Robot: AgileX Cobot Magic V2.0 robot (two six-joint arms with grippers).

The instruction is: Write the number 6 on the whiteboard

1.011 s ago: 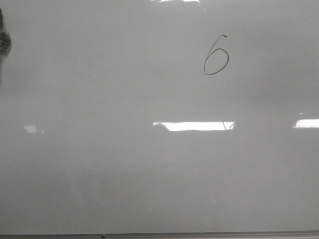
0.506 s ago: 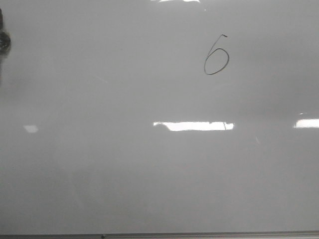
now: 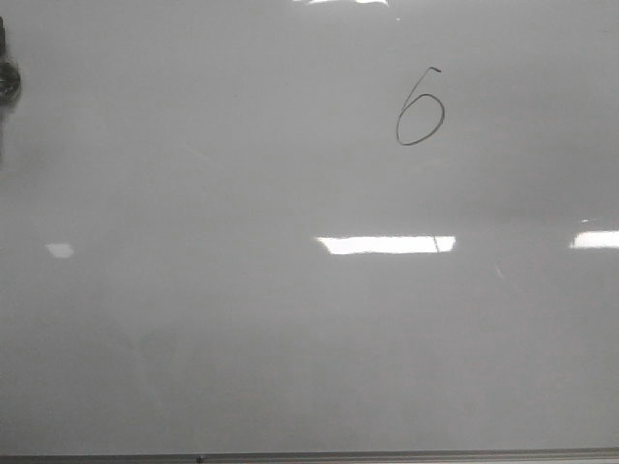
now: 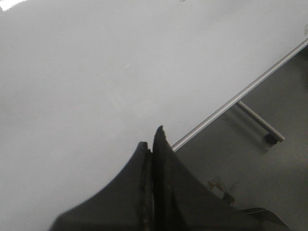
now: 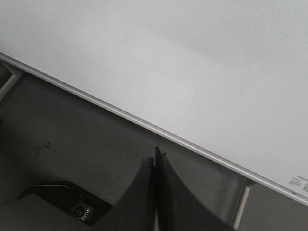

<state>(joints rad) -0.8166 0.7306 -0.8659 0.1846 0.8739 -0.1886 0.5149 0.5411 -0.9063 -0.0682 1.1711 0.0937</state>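
The whiteboard is a glossy pale grey board that fills the front view. A thin black hand-drawn number 6 stands on it at the upper right. Neither gripper shows in the front view. My left gripper is shut and empty, its tips over the whiteboard near its metal edge. My right gripper is shut and empty, over the dark floor just off the edge of the whiteboard. No marker is in view.
A dark round object sits at the left edge of the front view. Bright glare patches lie across the board. The board's metal frame and a leg show over grey floor. A black device lies on the floor.
The number 6 and the board have not moved. The left end of the middle glare patch has shifted slightly to the right.
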